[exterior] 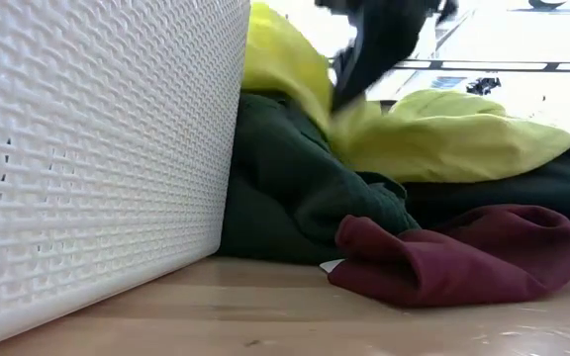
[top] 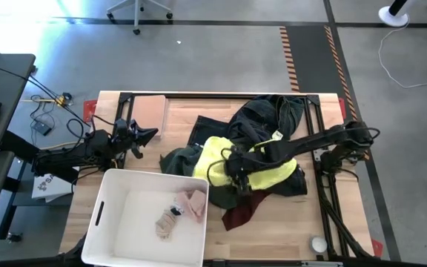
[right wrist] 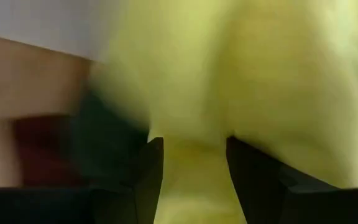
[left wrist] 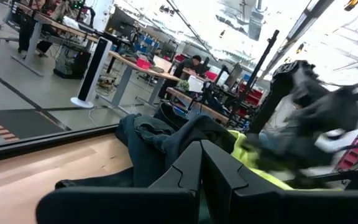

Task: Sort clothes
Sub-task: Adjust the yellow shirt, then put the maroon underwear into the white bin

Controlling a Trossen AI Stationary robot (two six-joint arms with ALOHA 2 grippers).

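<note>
A heap of clothes lies mid-table: a bright yellow garment (top: pixel 269 167) on top, a dark green one (top: pixel 180 159) at its left, a maroon one (top: pixel 243 211) at its near side, and dark jeans (top: pixel 265 115) behind. My right gripper (top: pixel 236 172) is open and points down onto the yellow garment (right wrist: pixel 185 68), near the green one (exterior: pixel 285 188) and above the maroon one (exterior: pixel 463 252). My left gripper (top: pixel 150 135) is shut and empty at the table's left, facing the jeans (left wrist: pixel 160 140). My right gripper (right wrist: pixel 194 146) comes at the yellow garment from above, pointing down. Yellow cloth (right wrist: pixel 194 168) fills the gap between its two open fingers. I cannot tell whether the fingers touch it.
A white bin (top: pixel 117 200) stands at the near left, holding a pale pink cloth (top: pixel 195 204) and small socks (top: pixel 167 221); its wall (exterior: pixel 97 148) is close to the heap. A tan board (top: pixel 153 111) lies at the far left. A small white object (top: pixel 318 243) sits near right.
</note>
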